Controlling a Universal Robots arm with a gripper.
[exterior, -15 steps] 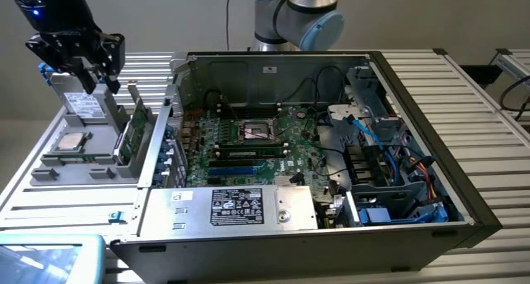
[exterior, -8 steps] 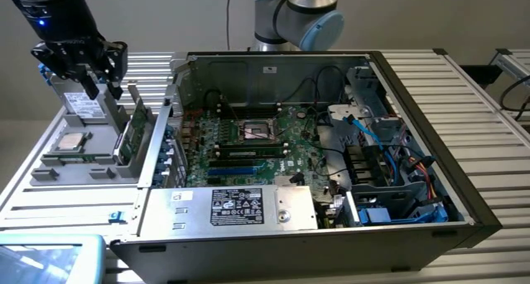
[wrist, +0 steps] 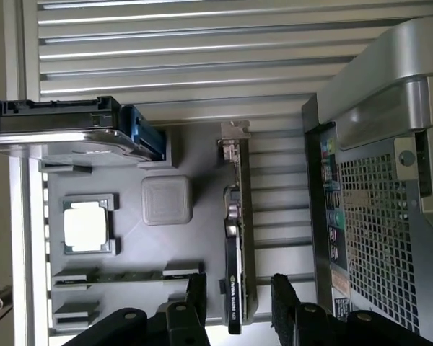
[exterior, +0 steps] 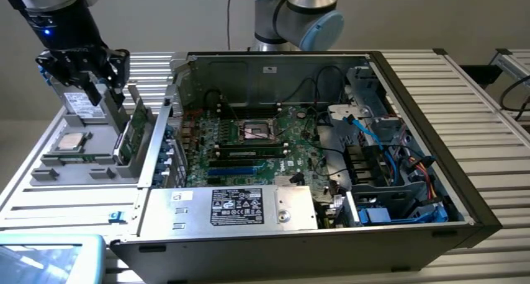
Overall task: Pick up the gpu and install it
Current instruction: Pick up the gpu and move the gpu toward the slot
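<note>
I see the gripper hanging over the grey tray that sits against the side of the open computer case, on the exterior view's left. Its jaws are spread wide and hold nothing.

The graphics card stands on its long edge in a slot of the tray, on the side nearest the case. In the wrist view the card runs as a thin dark strip, its metal bracket at the far end. The gripper has one finger on each side of the card's near end, with a gap showing on both sides, so I read no contact.

The tray also holds a processor chip lying flat in its pocket and a silver drive box. Inside the case I see the motherboard.
</note>
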